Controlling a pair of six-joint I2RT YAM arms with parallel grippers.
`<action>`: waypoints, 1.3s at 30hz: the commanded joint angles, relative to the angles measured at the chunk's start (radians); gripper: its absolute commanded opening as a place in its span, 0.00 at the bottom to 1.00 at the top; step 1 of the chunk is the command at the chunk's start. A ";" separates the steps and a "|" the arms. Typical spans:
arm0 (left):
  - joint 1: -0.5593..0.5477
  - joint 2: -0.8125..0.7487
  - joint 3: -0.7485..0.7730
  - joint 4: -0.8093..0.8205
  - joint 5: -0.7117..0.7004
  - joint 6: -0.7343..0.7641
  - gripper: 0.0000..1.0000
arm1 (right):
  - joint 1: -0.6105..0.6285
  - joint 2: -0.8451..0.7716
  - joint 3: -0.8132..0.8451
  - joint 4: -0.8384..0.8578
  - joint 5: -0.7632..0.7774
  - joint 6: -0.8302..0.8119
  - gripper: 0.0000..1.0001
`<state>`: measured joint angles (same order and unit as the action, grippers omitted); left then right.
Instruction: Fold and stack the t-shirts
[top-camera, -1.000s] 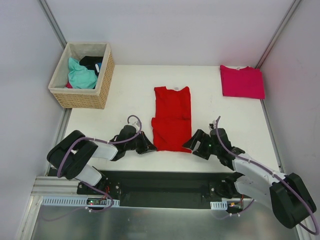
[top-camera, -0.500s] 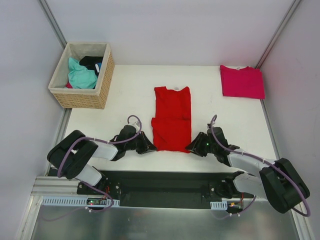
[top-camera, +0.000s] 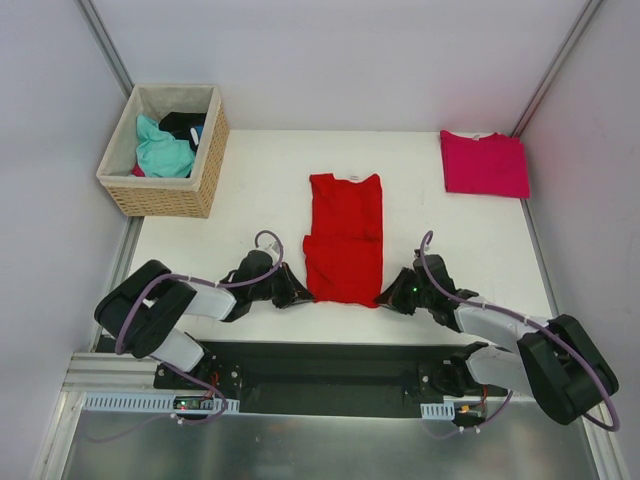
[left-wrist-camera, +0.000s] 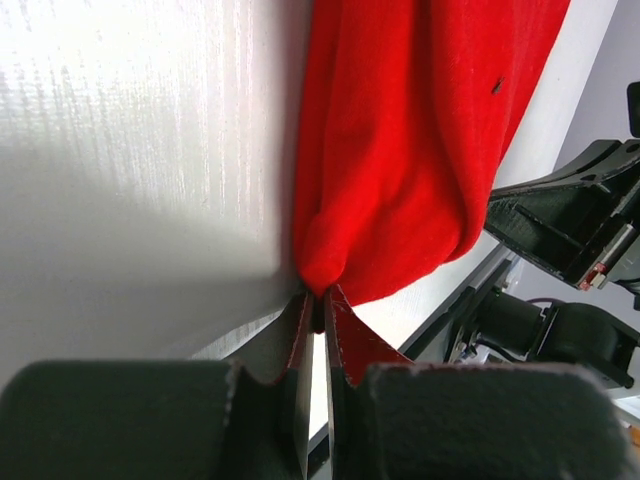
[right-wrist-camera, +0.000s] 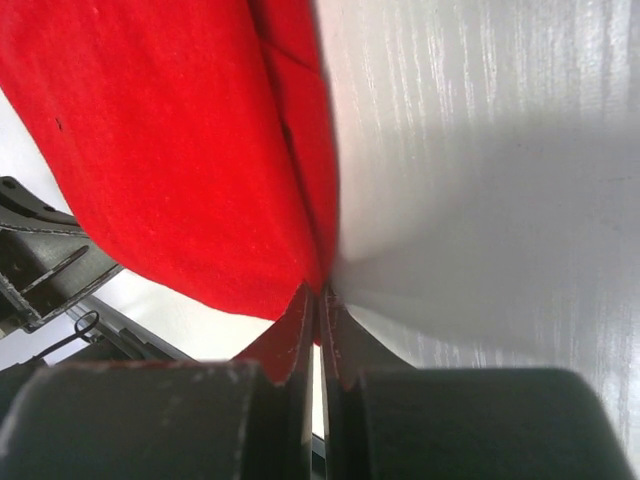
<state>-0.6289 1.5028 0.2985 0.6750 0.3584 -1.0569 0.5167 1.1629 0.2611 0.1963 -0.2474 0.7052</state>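
The red t-shirt (top-camera: 343, 238) lies part-folded as a narrow strip in the middle of the table, neck label at the far end. My left gripper (top-camera: 301, 296) is shut on its near left corner (left-wrist-camera: 330, 265). At the near right corner (right-wrist-camera: 300, 265), my right gripper (top-camera: 385, 297) is shut on the cloth too. Both sets of jaws pinch the hem low against the table top. The magenta-pink t-shirt (top-camera: 484, 163) lies folded flat at the far right corner, well away from both grippers.
A wicker basket (top-camera: 205, 160) with teal and black clothes stands at the far left. The white table's (top-camera: 250, 220) near edge runs just behind both grippers, and a black rail follows it. Grey walls close in on both sides.
My right gripper moved down to the red shirt's near right corner and closed on it. The left gripper has stayed shut on the left corner.
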 joint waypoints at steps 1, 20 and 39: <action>-0.005 -0.048 -0.007 -0.133 -0.022 0.044 0.00 | 0.003 -0.023 0.035 -0.192 0.065 -0.067 0.01; -0.003 -0.253 0.407 -0.574 -0.088 0.241 0.00 | 0.003 -0.112 0.374 -0.457 0.148 -0.176 0.01; 0.155 -0.014 0.681 -0.588 -0.047 0.293 0.00 | -0.149 0.257 0.815 -0.431 0.137 -0.265 0.01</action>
<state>-0.5076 1.4525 0.8944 0.0834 0.2874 -0.8028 0.3897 1.3457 0.9699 -0.2558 -0.1081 0.4679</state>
